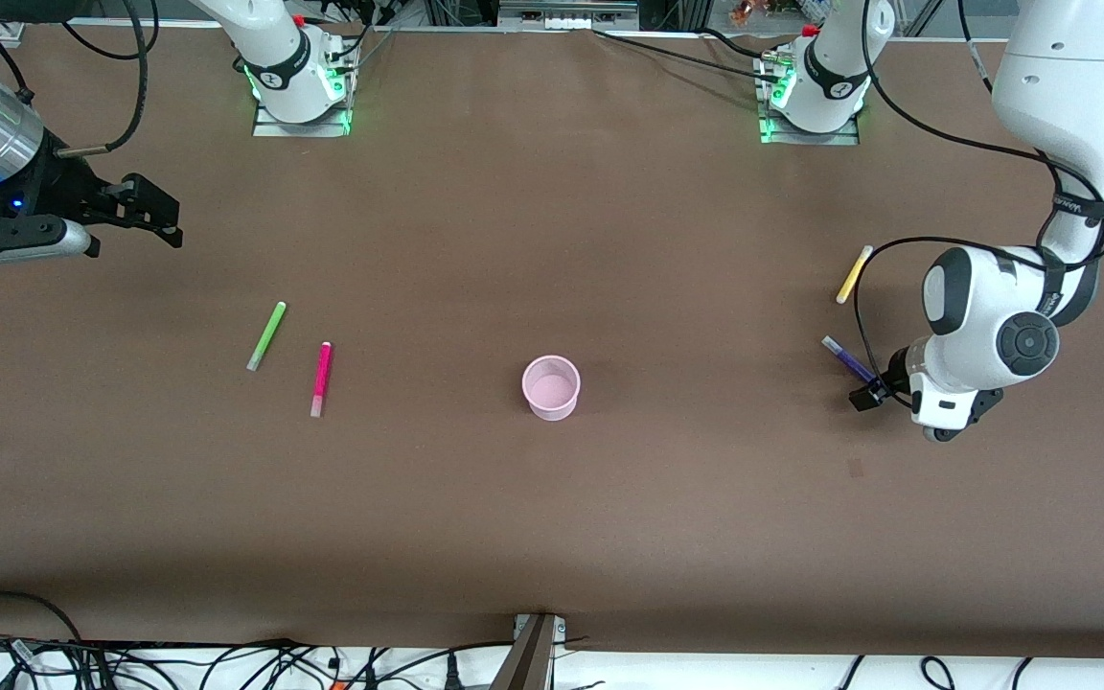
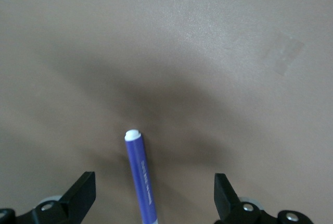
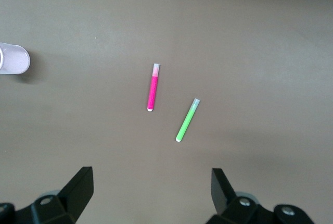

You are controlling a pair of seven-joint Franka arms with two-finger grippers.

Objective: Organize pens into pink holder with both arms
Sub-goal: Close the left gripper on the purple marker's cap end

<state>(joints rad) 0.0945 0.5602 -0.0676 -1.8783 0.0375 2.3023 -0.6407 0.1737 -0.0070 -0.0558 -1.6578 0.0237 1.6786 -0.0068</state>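
The pink holder stands upright at mid-table; it also shows in the right wrist view. The dark purple pen lies on the table toward the left arm's end. My left gripper is low over it, open, with the pen between the jaws and untouched. The yellow pen lies farther from the front camera. The green pen and the magenta-pink pen lie toward the right arm's end. My right gripper hangs open and empty in the air, looking down on them.
A faint pale patch marks the brown table nearer the front camera than the left gripper. Cables run along the table's front edge. The arm bases stand along the back.
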